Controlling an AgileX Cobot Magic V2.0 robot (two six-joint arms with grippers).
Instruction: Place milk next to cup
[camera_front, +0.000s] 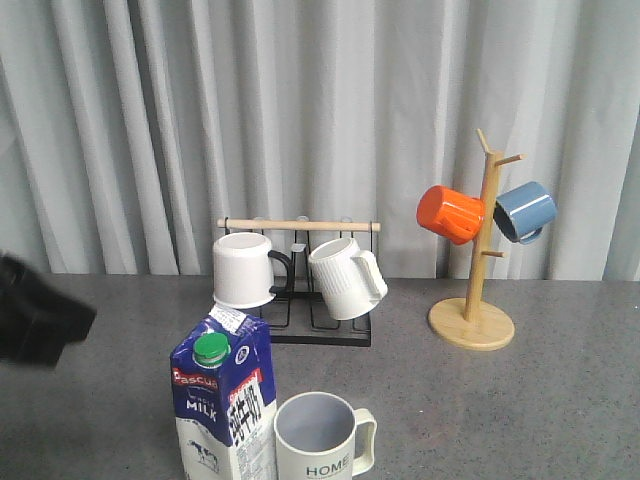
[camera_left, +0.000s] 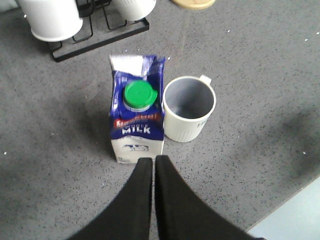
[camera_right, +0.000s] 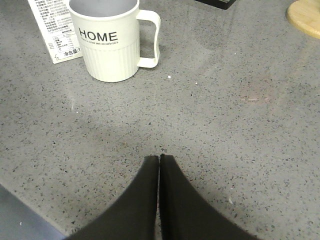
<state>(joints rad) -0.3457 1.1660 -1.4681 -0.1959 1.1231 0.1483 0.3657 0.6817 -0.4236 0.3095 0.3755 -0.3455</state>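
The milk (camera_front: 225, 405) is a dark-blue and white carton with a green cap. It stands upright at the table's front, left of the cream "HOME" cup (camera_front: 320, 442) and close beside it. Both also show in the left wrist view, the milk (camera_left: 136, 120) and the cup (camera_left: 188, 107), and in the right wrist view the cup (camera_right: 111, 40) stands with the carton's side (camera_right: 54, 30) behind it. My left gripper (camera_left: 154, 160) is shut and empty, raised above and short of the carton. My right gripper (camera_right: 159, 158) is shut and empty over bare table near the cup.
A black rack (camera_front: 300, 290) holds a plain white black-handled mug (camera_front: 245, 268) and a ribbed white mug (camera_front: 345, 278) behind the carton. A wooden mug tree (camera_front: 475, 300) with an orange mug (camera_front: 450, 213) and a blue mug (camera_front: 524, 210) stands at the back right. Part of my left arm (camera_front: 35, 315) shows at the left edge.
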